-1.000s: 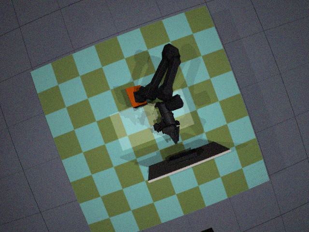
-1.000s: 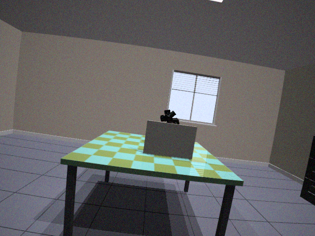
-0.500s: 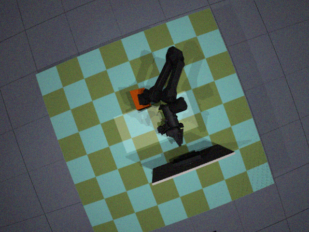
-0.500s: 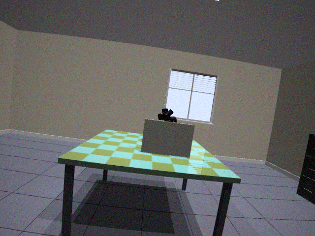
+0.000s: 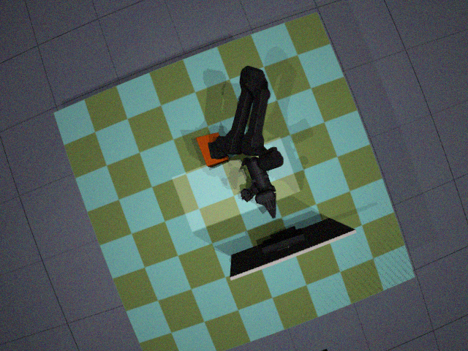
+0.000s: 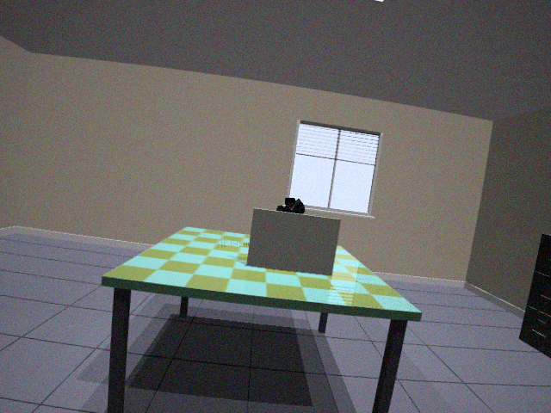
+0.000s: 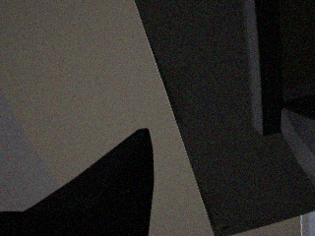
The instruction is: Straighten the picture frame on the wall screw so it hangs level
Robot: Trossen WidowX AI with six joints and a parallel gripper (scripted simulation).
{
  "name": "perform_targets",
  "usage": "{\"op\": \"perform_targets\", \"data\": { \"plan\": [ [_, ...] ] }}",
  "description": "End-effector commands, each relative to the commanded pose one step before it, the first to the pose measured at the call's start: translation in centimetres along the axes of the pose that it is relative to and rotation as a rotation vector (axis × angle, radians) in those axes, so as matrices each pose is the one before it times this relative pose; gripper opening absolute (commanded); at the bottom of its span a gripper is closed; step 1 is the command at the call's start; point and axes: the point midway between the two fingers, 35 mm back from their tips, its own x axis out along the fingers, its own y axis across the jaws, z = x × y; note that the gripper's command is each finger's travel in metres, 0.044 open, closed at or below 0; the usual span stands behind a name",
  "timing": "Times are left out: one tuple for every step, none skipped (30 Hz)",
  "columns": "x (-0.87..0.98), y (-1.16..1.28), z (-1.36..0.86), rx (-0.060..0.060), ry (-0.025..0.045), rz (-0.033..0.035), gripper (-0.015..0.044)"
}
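The picture frame [image 5: 283, 243] [image 7: 272, 64] is a dark block on the dark face of the upright wall panel [image 5: 246, 262] [image 6: 291, 242] [image 7: 212, 64]. Its front and its tilt are too dark to read. The screw and notched strip are hidden. My gripper [image 5: 273, 214] [image 7: 216, 119] is open, with nothing seen between its fingers. In the top view it points at the panel from the arm's side, short of the frame. In the wrist view one finger is at lower left and the other at the right edge, overlapping the frame's lower part.
The panel stands on a checkered table [image 5: 159, 276] [image 6: 169, 267]. The arm [image 5: 251, 109] reaches over from the side that the panel's dark face fronts. An orange plate [image 5: 204, 149] lies under part of the arm. The exterior view shows only the panel's plain back.
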Motion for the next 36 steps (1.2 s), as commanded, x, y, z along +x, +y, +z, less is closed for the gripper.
{"op": "perform_targets", "data": {
  "plan": [
    [-0.229,-0.902,0.057,-0.0370,-0.00010,0.01230,0.0260],
    [0.000,0.000,0.000,0.0000,0.00000,0.00000,0.0260],
    [0.000,0.000,0.000,0.0000,0.00000,0.00000,0.0260],
    [0.000,0.000,0.000,0.0000,0.00000,0.00000,0.0260],
    [0.000,0.000,0.000,0.0000,0.00000,0.00000,0.0260],
    [0.000,0.000,0.000,0.0000,0.00000,0.00000,0.0260],
    [0.000,0.000,0.000,0.0000,0.00000,0.00000,0.0260],
    [0.000,0.000,0.000,0.0000,0.00000,0.00000,0.0260],
    [0.000,0.000,0.000,0.0000,0.00000,0.00000,0.0260],
    [0.043,-0.114,0.012,0.0003,-0.00063,-0.00045,0.0260],
    [0.121,-0.345,0.035,0.0008,-0.00191,-0.00136,0.0260],
    [0.177,-0.584,0.053,0.0012,-0.00322,-0.00229,0.0260],
    [0.179,-0.752,0.058,0.0011,-0.00414,-0.00293,0.0260],
    [0.129,-0.767,0.051,0.0006,-0.00421,-0.00297,0.0260],
    [0.077,-0.773,0.045,0.0001,-0.00423,-0.00298,0.0260],
    [0.025,-0.774,0.040,-0.0004,-0.00423,-0.00296,0.0260],
    [-0.027,-0.766,0.037,-0.0009,-0.00418,-0.00290,0.0260],
    [-0.057,-0.600,0.028,-0.0010,-0.00327,-0.00225,0.0260],
    [-0.049,-0.357,0.017,-0.0008,-0.00194,-0.00132,0.0260],
    [-0.019,-0.118,0.006,-0.0003,-0.00064,-0.00044,0.0260],
    [0.000,0.000,0.000,0.0000,0.00000,0.00000,0.0260],
    [0.000,0.000,0.000,0.0000,0.00000,0.00000,0.0260],
    [0.080,0.021,-0.034,0.0001,0.00041,0.00029,0.0260],
    [0.162,0.041,-0.067,0.0001,0.00083,0.00059,0.0260],
    [0.252,0.059,-0.097,0.0002,0.00128,0.00090,0.0260],
    [0.323,0.068,-0.113,0.0002,0.00161,0.00114,0.0260],
    [0.401,0.073,-0.123,0.0003,0.00196,0.00138,0.0260],
    [0.483,0.073,-0.123,0.0003,0.00232,0.00164,0.0260],
    [0.548,0.063,-0.109,0.0003,0.00257,0.00182,0.0260],
    [0.581,0.046,-0.081,0.0003,0.00268,0.00190,0.0260],
    [0.594,0.026,-0.048,0.0002,0.00270,0.00191,0.0260],
    [0.603,0.006,-0.013,0.0002,0.00271,0.00192,0.0260],
    [0.608,-0.014,0.023,0.0002,0.00271,0.00193,0.0260],
    [0.611,-0.035,0.059,0.0001,0.00271,0.00193,0.0260],
    [0.611,-0.055,0.096,0.0001,0.00271,0.00194,0.0260],
    [0.609,-0.076,0.133,0.0000,0.00272,0.00194,0.0260]
  ]
}}
